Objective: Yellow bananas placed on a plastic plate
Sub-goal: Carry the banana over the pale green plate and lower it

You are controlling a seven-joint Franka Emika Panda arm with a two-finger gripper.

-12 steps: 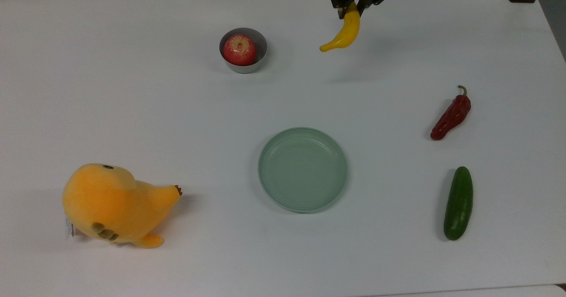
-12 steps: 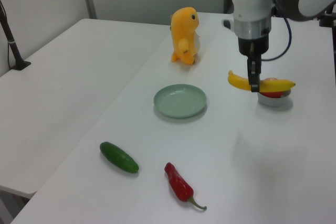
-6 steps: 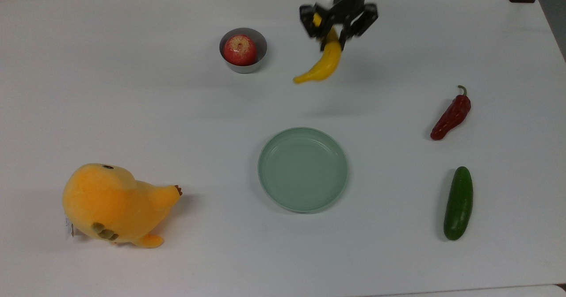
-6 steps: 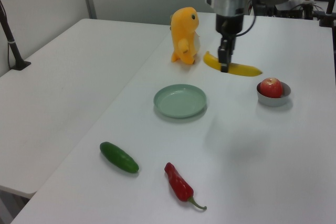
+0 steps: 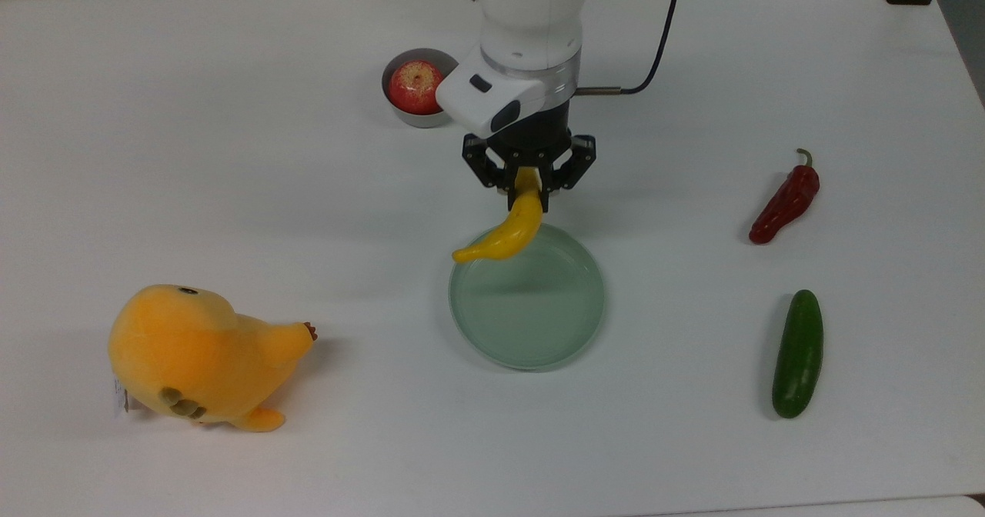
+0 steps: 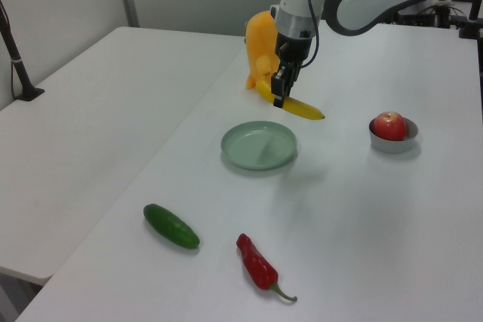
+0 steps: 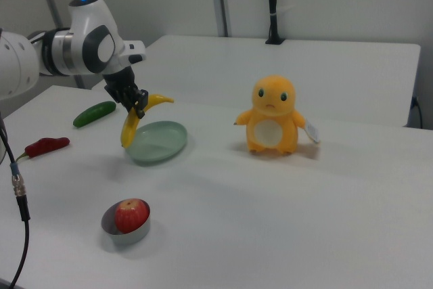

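Your end effector (image 5: 528, 187) is clamped on the yellow banana (image 5: 509, 231), holding it in the air over the plastic plate's (image 5: 539, 328) edge.

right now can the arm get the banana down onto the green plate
Probably yes: the tool holds the banana in the air at the plate's edge, and nothing lies on the plate or between them.

Yellow banana (image 5: 514, 232), mint-green plate (image 5: 539, 332), red pepper (image 5: 785, 200) (dk green cucumber (image 5: 798, 354)), orange-yellow plush (image 5: 192, 351)
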